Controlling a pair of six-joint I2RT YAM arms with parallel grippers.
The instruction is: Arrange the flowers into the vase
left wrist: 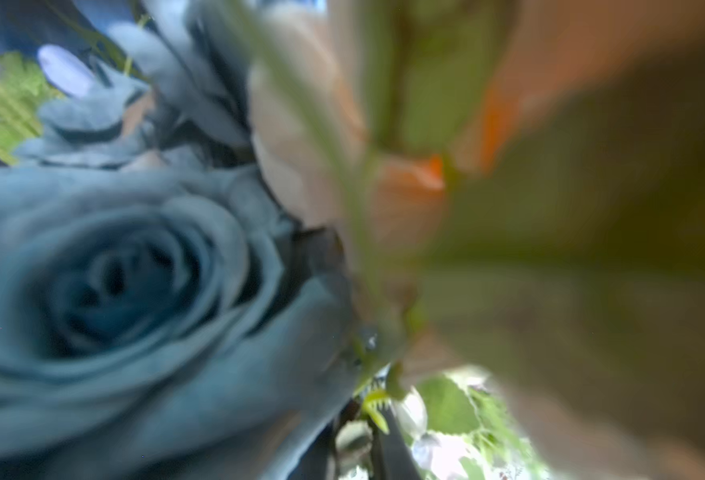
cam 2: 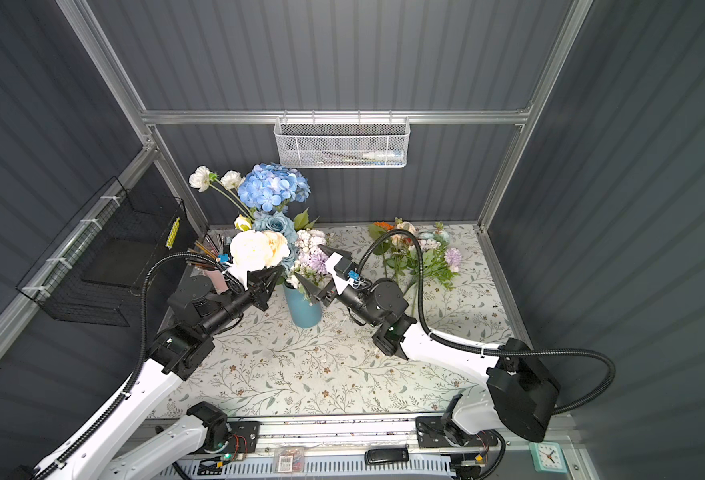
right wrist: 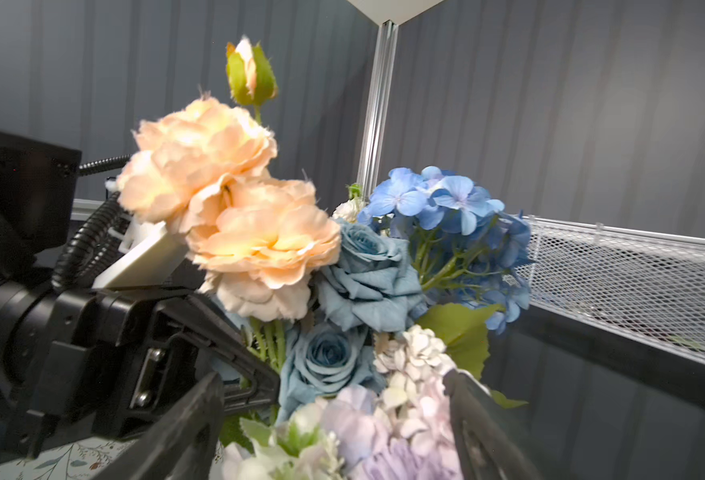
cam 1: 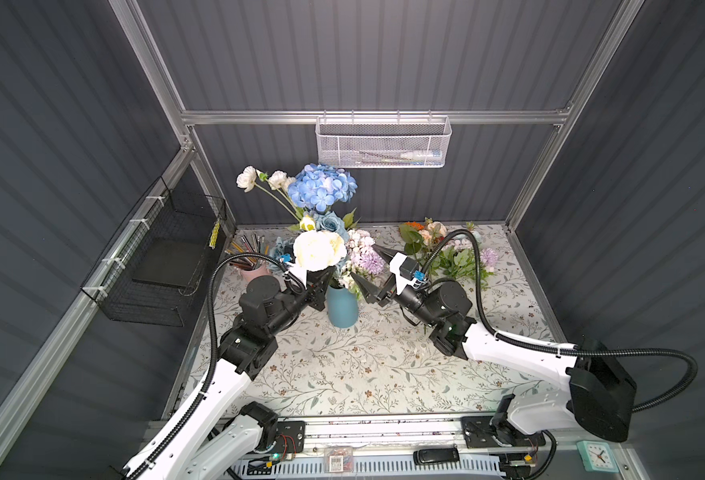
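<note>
A teal vase (cam 1: 342, 308) (cam 2: 303, 309) stands mid-table and holds flowers: a blue hydrangea (cam 1: 322, 188) (right wrist: 450, 208), dusty-blue roses (right wrist: 369, 278), white blooms and lilac blossoms (cam 1: 368, 257). My left gripper (cam 1: 320, 283) (cam 2: 273, 279) is shut on the green stems (right wrist: 268, 338) of a cream-peach peony (cam 1: 319, 249) (right wrist: 259, 245) just above the vase mouth. In the left wrist view petals fill nearly everything. My right gripper (cam 1: 373, 270) (right wrist: 334, 432) is open beside the bouquet, its fingers on either side of the lilac blossoms. More flowers (cam 1: 446, 249) (cam 2: 419, 249) lie at the back right of the table.
A pink cup of pencils (cam 1: 251, 262) stands behind the left arm. A black wire basket (cam 1: 163, 270) hangs on the left wall, a white mesh basket (cam 1: 384, 143) on the back wall. A small clock (cam 1: 598, 455) sits at the front right corner.
</note>
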